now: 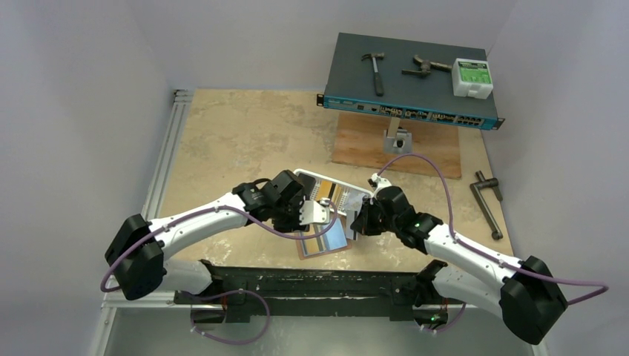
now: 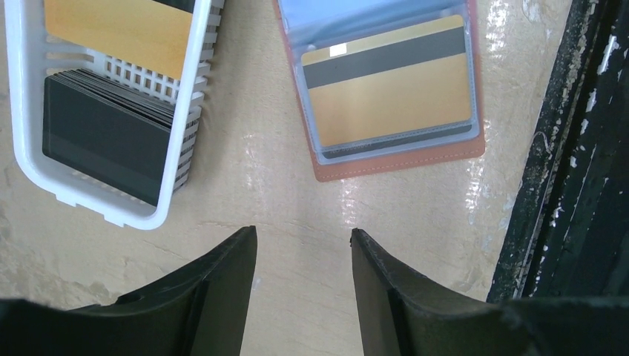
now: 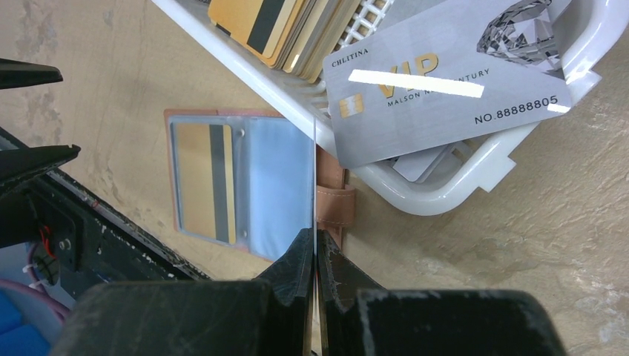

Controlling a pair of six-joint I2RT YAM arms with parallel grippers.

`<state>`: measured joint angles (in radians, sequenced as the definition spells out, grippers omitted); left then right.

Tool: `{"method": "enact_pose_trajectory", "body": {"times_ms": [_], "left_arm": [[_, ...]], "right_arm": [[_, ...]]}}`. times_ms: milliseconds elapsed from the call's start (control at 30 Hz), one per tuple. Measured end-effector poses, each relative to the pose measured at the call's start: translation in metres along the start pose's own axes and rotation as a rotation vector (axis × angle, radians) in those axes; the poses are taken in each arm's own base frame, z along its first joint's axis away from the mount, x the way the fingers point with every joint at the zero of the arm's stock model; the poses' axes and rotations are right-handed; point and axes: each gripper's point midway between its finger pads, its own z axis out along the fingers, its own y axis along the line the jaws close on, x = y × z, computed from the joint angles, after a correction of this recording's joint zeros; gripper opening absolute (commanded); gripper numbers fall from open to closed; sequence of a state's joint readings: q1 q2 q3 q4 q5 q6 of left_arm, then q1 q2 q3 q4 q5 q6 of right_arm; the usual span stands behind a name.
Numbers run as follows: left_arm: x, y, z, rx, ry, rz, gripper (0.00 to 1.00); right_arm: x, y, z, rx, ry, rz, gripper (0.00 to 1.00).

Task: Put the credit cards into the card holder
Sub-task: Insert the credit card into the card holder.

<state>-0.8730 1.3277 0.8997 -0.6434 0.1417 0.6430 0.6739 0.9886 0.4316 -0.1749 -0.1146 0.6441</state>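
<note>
The card holder [image 2: 404, 165] lies open on the table near the front edge, with an orange-yellow card [image 2: 386, 93] in its clear sleeve. It also shows in the right wrist view [image 3: 222, 182] and the top view [image 1: 324, 241]. My right gripper [image 3: 315, 256] is shut on a thin card [image 3: 315, 178], seen edge-on and standing upright over the holder's right side by the brown tab [image 3: 334, 208]. My left gripper [image 2: 304, 236] is open and empty, hovering over bare table between the holder and the white tray [image 2: 178, 133]. Black cards [image 2: 104, 141] and orange-yellow cards [image 3: 259, 26] sit in the tray.
A silver VIP card [image 3: 445, 81] lies across the tray's rim [image 3: 445, 196]. The black rail [image 2: 571, 178] of the arm mount runs beside the holder. At the back a network switch [image 1: 408, 81] carries tools, with a wooden board [image 1: 397, 144] and a metal crank [image 1: 487, 204] nearby.
</note>
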Motion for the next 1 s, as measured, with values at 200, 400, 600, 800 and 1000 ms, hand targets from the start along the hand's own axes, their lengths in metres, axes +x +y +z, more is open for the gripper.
{"method": "enact_pose_trajectory", "body": {"times_ms": [200,400,600,800,1000], "left_arm": [[-0.005,0.004,0.003,-0.025,-0.024,-0.033,0.50],[-0.001,0.003,0.015,-0.023,-0.015,-0.054,0.50],[0.009,0.003,0.030,-0.034,0.011,-0.055,0.49],[0.008,0.008,0.033,-0.068,0.015,-0.043,0.48],[0.004,0.010,0.036,-0.084,0.011,-0.028,0.48]], "right_arm": [[0.000,0.000,0.000,-0.003,0.001,-0.001,0.00],[0.000,0.001,0.000,-0.008,0.003,-0.001,0.00],[0.001,0.001,0.001,-0.012,0.004,-0.001,0.00],[0.008,0.001,0.001,-0.024,0.021,0.002,0.00],[0.012,0.005,0.001,-0.047,0.028,0.001,0.00]]}}
